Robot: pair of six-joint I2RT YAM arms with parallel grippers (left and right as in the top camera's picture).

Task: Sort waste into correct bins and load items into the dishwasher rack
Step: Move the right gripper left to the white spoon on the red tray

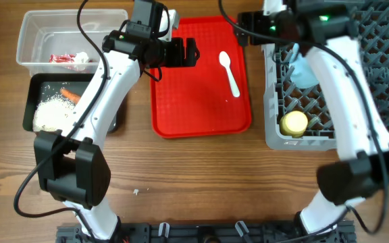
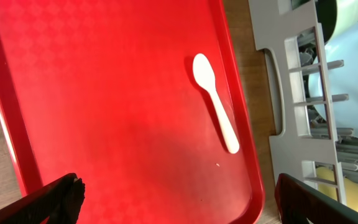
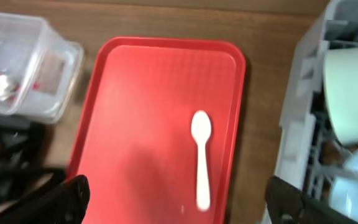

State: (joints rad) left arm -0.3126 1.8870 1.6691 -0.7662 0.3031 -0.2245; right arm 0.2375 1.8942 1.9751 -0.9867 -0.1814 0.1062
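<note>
A white plastic spoon [image 1: 229, 73] lies on the right side of the flat red tray [image 1: 181, 108]. My left gripper [image 1: 181, 52] hovers open over the tray's far left part; in its wrist view the spoon [image 2: 216, 102] lies ahead of the empty open jaws [image 2: 182, 202]. My right gripper [image 1: 247, 30] hangs open by the tray's far right corner, the spoon [image 3: 201, 158] lying below and ahead of its spread fingers [image 3: 176, 202]. The grey rack [image 1: 275, 128] holds a yellow cup [image 1: 294, 123], a pale-blue plate [image 1: 307, 71] and a pale bowl [image 3: 353, 93].
At the far left stands a clear tub [image 1: 32, 30] holding a red-and-white wrapper [image 1: 66, 59]. In front of it, a black tray [image 1: 32, 91] carries white crumbs [image 1: 51, 111] and a carrot piece [image 1: 71, 94]. A crumb [image 1: 136, 192] lies on the wood.
</note>
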